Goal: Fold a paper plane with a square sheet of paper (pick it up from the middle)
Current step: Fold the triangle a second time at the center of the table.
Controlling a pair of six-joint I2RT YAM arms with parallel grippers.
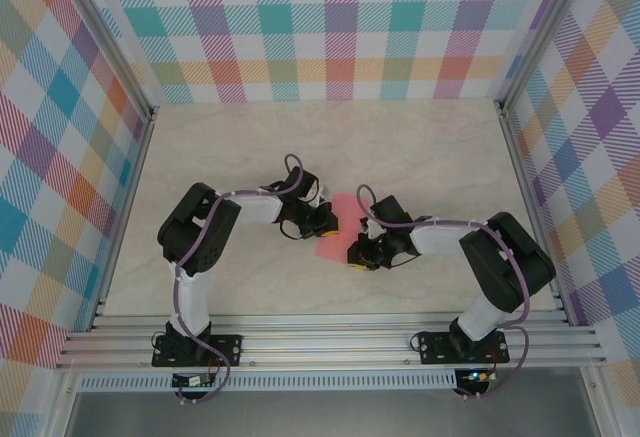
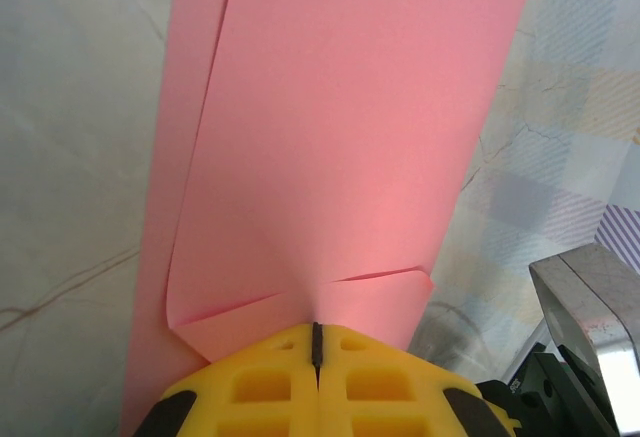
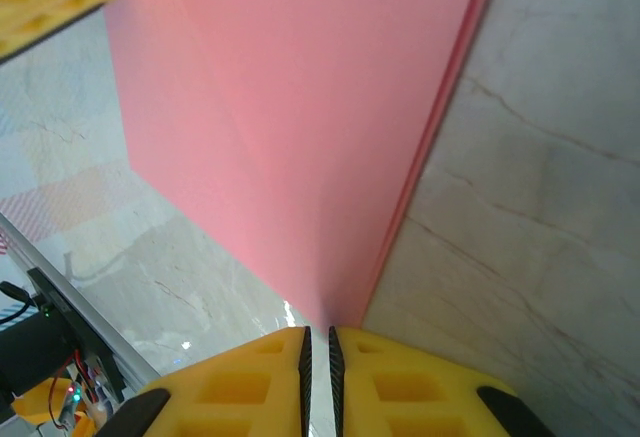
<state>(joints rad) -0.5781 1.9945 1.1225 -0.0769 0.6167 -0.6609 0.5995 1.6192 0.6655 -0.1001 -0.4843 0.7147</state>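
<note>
Plainly, at the centre of the pale table (image 1: 420, 147) sits the square sheet of paper (image 1: 332, 232), folded into a pink strip; its long axis runs near to far, slightly slanted, with no nose formed yet; it looks light, limp and easily creased, best taken by an edge; the left gripper (image 2: 317, 342) pinches one and the right gripper (image 3: 318, 342) is part open, holding nothing.

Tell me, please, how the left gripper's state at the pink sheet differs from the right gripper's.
The left gripper has its jaws pressed flush together, while the right gripper shows a thin slit between its jaws. The square sheet of paper buckles into small creases at the left gripper, but runs smoothly up to the right gripper. Only the left gripper pinches the sheet's edge.
</note>
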